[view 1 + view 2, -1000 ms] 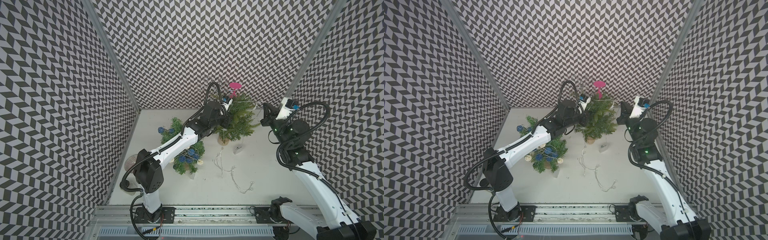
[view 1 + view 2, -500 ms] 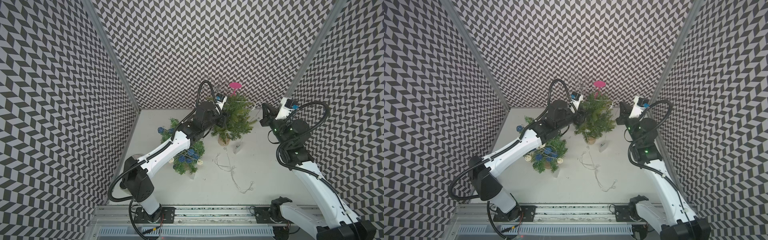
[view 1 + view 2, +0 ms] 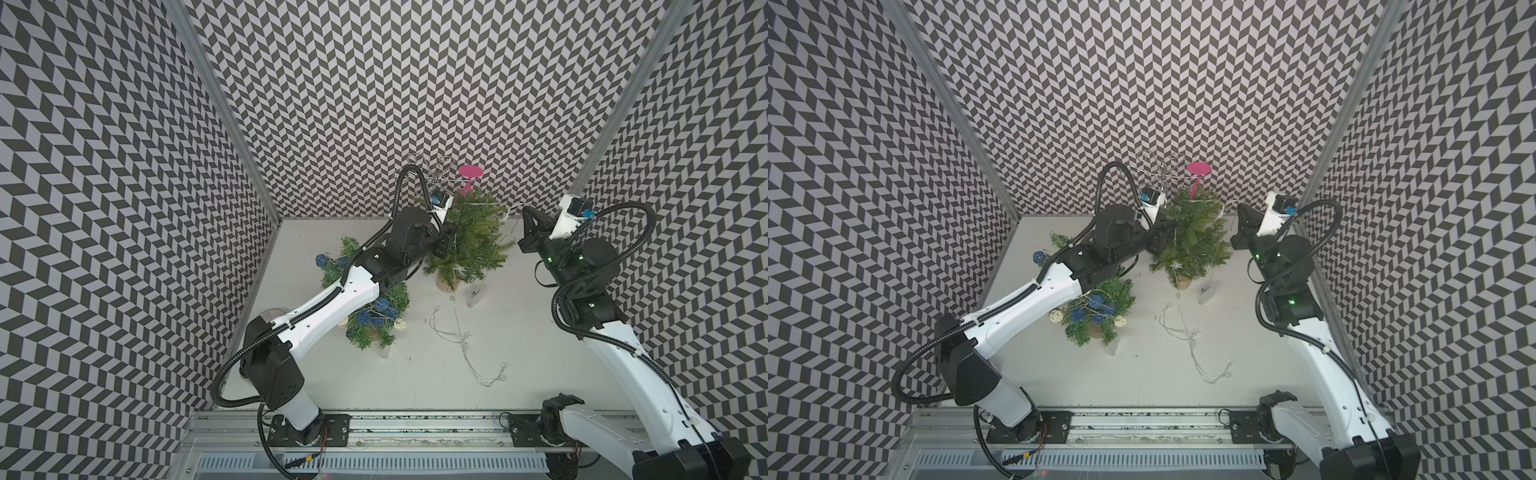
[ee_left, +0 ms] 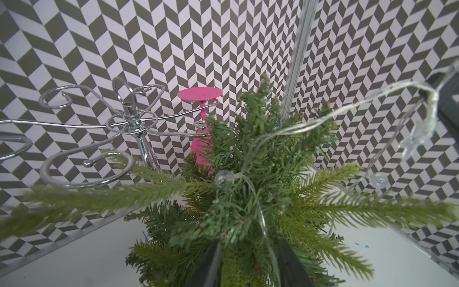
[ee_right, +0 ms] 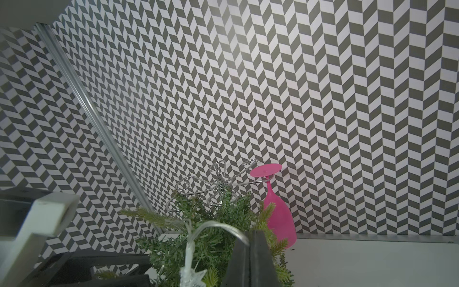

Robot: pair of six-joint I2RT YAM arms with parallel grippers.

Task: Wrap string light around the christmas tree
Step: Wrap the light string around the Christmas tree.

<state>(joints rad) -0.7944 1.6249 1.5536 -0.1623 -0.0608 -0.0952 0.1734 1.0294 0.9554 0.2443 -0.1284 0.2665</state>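
Note:
The plain green christmas tree (image 3: pixel 473 241) (image 3: pixel 1192 241) stands in a small pot at the back middle of the table. The clear string light (image 3: pixel 457 332) trails from its foot across the table and also runs over its branches (image 4: pixel 298 126). My left gripper (image 3: pixel 442 245) (image 4: pixel 250 263) is pushed into the tree's left side, open, with twigs and a strand of wire between its jaws. To the right of the tree, my right gripper (image 3: pixel 528 216) (image 5: pixel 250 233) is shut on the string light (image 5: pixel 216 226), which arcs from the treetop into its fingers.
A second tree (image 3: pixel 374 316) with blue and cream balls stands under my left forearm. A chrome wire rack (image 3: pixel 432 174) holding an upturned pink glass (image 3: pixel 469 174) stands behind the tree by the back wall. A small clear box (image 3: pixel 473 296) lies beside the pot. Patterned walls close in on three sides.
My left gripper has opened and slid from near the treetop down along the tree's left side. The left arm's base has swung. The right arm has held still.

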